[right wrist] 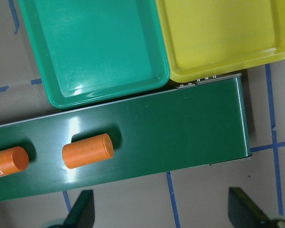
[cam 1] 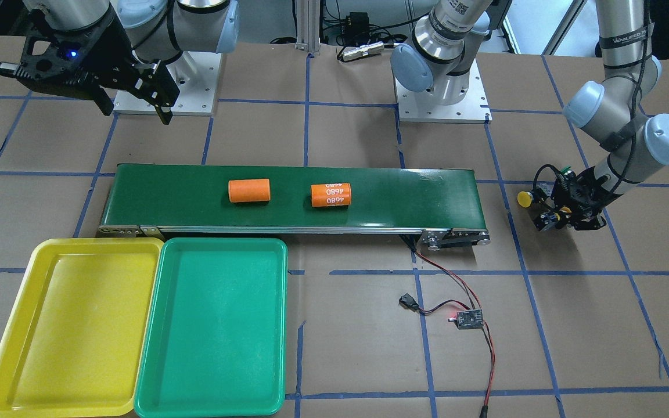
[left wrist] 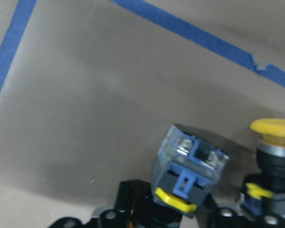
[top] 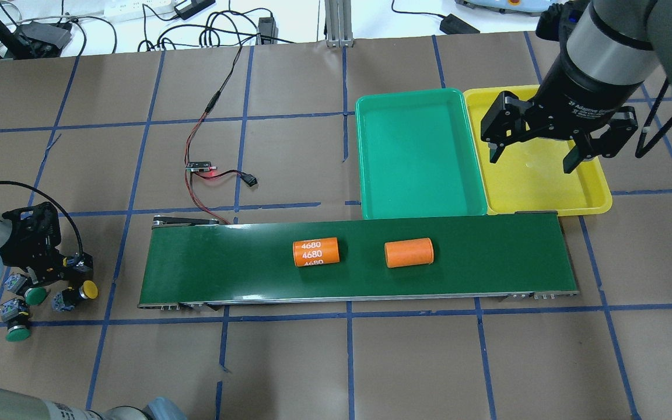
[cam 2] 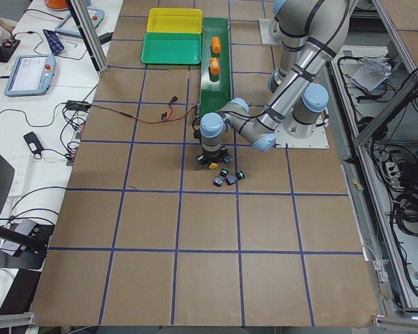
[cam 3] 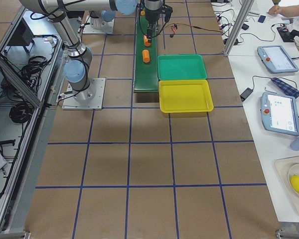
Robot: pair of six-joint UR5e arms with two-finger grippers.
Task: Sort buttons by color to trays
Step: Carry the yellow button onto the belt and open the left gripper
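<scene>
My left gripper (top: 50, 265) is low on the table at the far left end of the belt. Its jaws stand around the dark body of a yellow button (left wrist: 190, 175), and it is closing on it. A second yellow button (top: 88, 290) lies beside it, also seen in the left wrist view (left wrist: 274, 127). Two green buttons (top: 35, 295) (top: 17, 333) lie just behind. My right gripper (top: 532, 163) is open and empty, hanging above the belt near the yellow tray (top: 540, 186). The green tray (top: 417, 151) sits next to it. Both trays hold nothing.
A long dark-green conveyor belt (top: 225, 268) runs across the middle, carrying two orange cylinders (top: 315, 252) (top: 409, 252), one marked 4680. A small circuit board (top: 199, 166) with red and black wires lies beyond the belt. Blue tape lines grid the brown table.
</scene>
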